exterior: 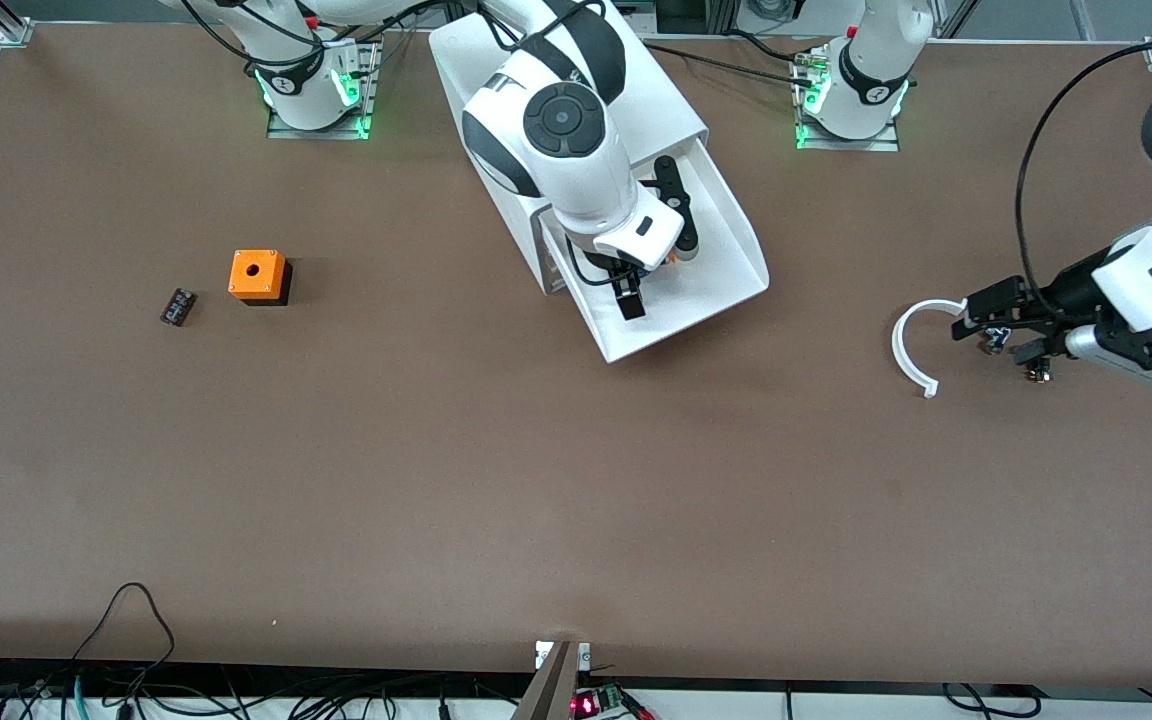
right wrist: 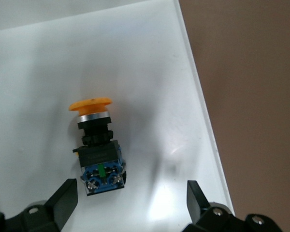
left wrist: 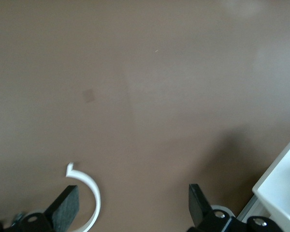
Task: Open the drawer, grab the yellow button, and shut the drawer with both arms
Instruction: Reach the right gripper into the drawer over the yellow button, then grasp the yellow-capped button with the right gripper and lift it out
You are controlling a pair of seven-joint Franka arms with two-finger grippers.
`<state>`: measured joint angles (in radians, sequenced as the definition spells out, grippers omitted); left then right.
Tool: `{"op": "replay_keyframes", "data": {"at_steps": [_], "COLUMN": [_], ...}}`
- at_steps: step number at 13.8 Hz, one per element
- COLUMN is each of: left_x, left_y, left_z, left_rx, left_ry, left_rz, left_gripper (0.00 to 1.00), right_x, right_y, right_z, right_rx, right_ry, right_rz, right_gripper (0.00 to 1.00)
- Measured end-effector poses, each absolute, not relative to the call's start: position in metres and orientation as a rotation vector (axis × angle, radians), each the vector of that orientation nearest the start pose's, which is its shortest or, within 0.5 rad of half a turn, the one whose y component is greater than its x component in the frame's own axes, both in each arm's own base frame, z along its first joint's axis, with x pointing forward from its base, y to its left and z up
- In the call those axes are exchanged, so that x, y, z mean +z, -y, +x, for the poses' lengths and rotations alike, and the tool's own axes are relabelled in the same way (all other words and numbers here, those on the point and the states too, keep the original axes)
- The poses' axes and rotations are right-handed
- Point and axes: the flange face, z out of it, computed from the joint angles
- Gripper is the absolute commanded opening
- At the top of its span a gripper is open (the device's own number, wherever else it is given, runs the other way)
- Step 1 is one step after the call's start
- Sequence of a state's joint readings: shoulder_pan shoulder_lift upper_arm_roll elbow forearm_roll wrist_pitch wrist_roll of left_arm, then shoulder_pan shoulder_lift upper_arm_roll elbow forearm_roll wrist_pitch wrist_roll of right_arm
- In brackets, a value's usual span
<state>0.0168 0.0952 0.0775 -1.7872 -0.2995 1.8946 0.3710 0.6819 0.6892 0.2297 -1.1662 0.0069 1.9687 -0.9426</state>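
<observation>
The white cabinet (exterior: pixel 671 100) stands between the arms' bases, with one drawer (exterior: pixel 731 255) pulled out toward the front camera. The button (right wrist: pixel 95 147) lies on its side on the drawer floor (right wrist: pixel 150 63), with an orange cap, a black body and a blue terminal end. A bit of orange shows in the front view (exterior: pixel 672 258). My right gripper (exterior: pixel 654 270) hangs over the open drawer, open and empty (right wrist: pixel 130 205), with the button's blue end close to one finger (right wrist: pixel 63 203). My left gripper (exterior: pixel 998 335) is high over the table toward the left arm's end, open and empty (left wrist: pixel 133 208).
A white C-shaped piece (exterior: pixel 911 345) lies on the table beside the left gripper and also shows in the left wrist view (left wrist: pixel 93 200). An orange cube with a hole (exterior: pixel 257 275) and a small black block (exterior: pixel 177 306) lie toward the right arm's end. A white drawer corner (left wrist: pixel 282 188) is near the left gripper.
</observation>
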Motion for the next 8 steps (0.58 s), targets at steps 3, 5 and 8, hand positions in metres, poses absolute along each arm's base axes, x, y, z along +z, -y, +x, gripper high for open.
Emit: {"op": "replay_keyframes", "data": {"at_steps": [3, 5, 8], "left_x": [0.53, 0.552, 0.567], "left_y": [-0.042, -0.042, -0.038], "left_z": [0.582, 0.576, 0.569], "left_rx": [-0.007, 0.04, 0.095], "left_ry": [-0.161, -0.037, 0.168], "left_rz": [-3.274, -3.23, -3.199], "left_gripper": [1.0, 1.0, 1.0], "right_x": [0.404, 0.403, 0.399], "right_y": [-0.567, -0.568, -0.572], "right_z": [0.492, 0.489, 0.483], "right_rx": [0.141, 0.111, 0.094], "right_ry": [-2.578, -2.586, -2.597], "right_rz": [2.034, 2.027, 2.014], "right_gripper": [1.0, 1.0, 1.0]}}
